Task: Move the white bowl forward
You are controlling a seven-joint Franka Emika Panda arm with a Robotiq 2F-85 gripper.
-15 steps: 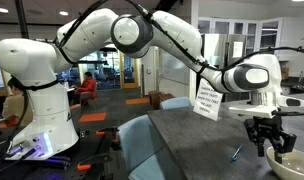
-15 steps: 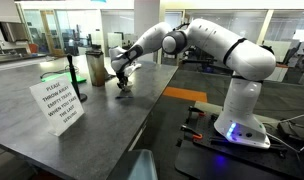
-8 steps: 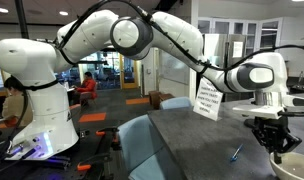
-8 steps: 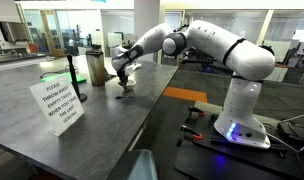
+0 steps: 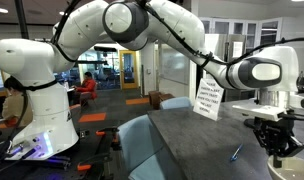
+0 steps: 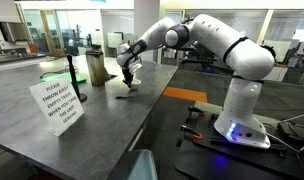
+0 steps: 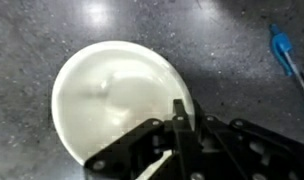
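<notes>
The white bowl is wide, shallow and off-white and sits on the dark speckled table. In the wrist view my gripper is shut on the bowl's near right rim, one finger inside and one outside. In both exterior views the gripper points straight down at the table. The bowl shows large at the lower right edge of one exterior view and as a small pale shape in the other. It is mostly hidden behind the gripper in the exterior view from the table's end.
A blue pen lies on the table beside the bowl. An upright white printed sign stands on the table. A brown cylinder and a thin black stand stand to the left of the gripper in one exterior view. The table edge runs close by.
The arm's elbow has barely moved. The gripper has shifted a little along the table, staying low and closing on the bowl's rim.
</notes>
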